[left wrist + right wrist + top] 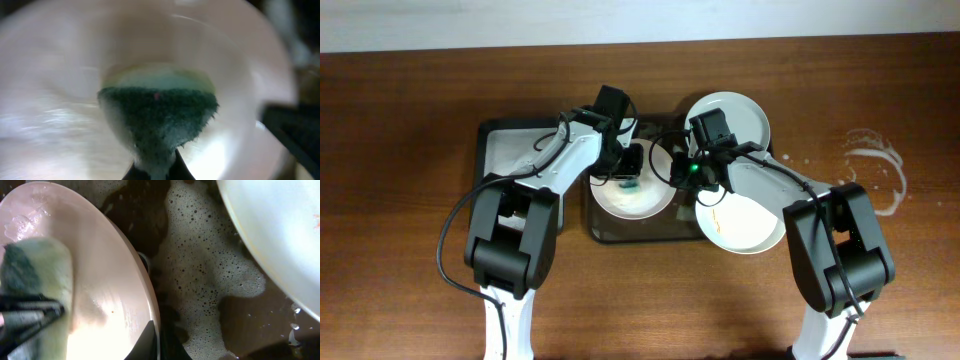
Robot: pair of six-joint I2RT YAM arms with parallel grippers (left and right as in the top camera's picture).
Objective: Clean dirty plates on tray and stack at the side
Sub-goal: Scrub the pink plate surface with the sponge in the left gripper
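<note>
blurred close-up, glare on plate [55, 105]

Wooden table [400, 150] bears tray [640, 232], black tub [510, 150], perhaps foam smears [875, 160].

Right hand [158, 344] gripping white plate [105, 275], green sponge [37, 275] on it, foamy tray [200, 280], second plate [272, 235]

overhead: straight down, far — whole table [400, 150]
left wrist: close-up, facing the middle plate [60, 100]
right wrist: close — same plate's rim
</note>
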